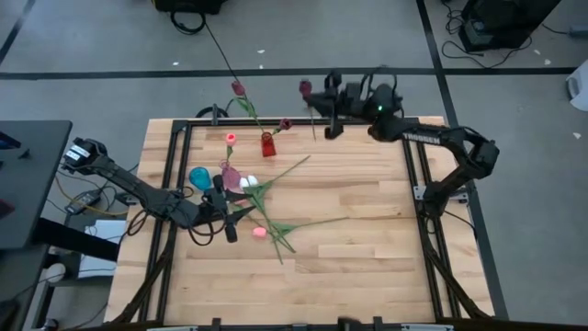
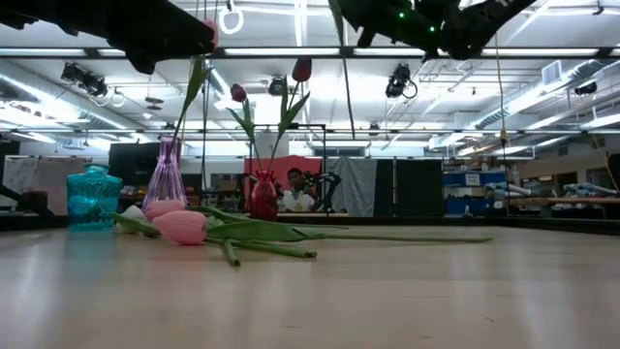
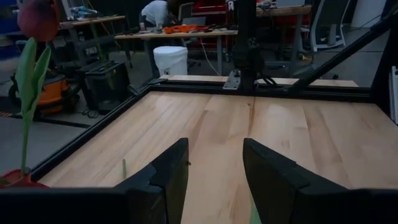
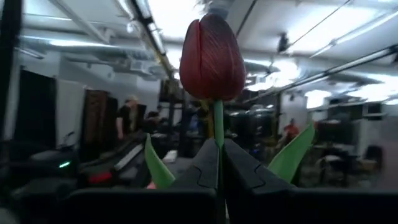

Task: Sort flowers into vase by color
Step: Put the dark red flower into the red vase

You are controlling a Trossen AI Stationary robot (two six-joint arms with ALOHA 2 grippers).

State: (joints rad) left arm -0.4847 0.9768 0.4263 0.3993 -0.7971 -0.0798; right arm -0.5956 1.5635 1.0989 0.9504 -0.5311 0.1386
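Note:
My right gripper is over the table's far edge, shut on a maroon tulip that stands upright, its head above the fingers. A red vase holds two maroon tulips. A pink vase holds a pink tulip. Two pink tulips and two white ones lie on the wood with several green stems. My left gripper hovers open beside those lying flowers, with nothing between its fingers. My right gripper pinches the maroon tulip's stem just below the head, between its two fingers, which lie across the stem. The tulip is lifted clear and upright, head above the fingers. The rest of the stem hangs straight down below them.
A teal glass vase stands left of the pink one. A black metal frame runs round the wooden top. Bare wood covers the near and right parts. A person sits in the room beyond the far edge.

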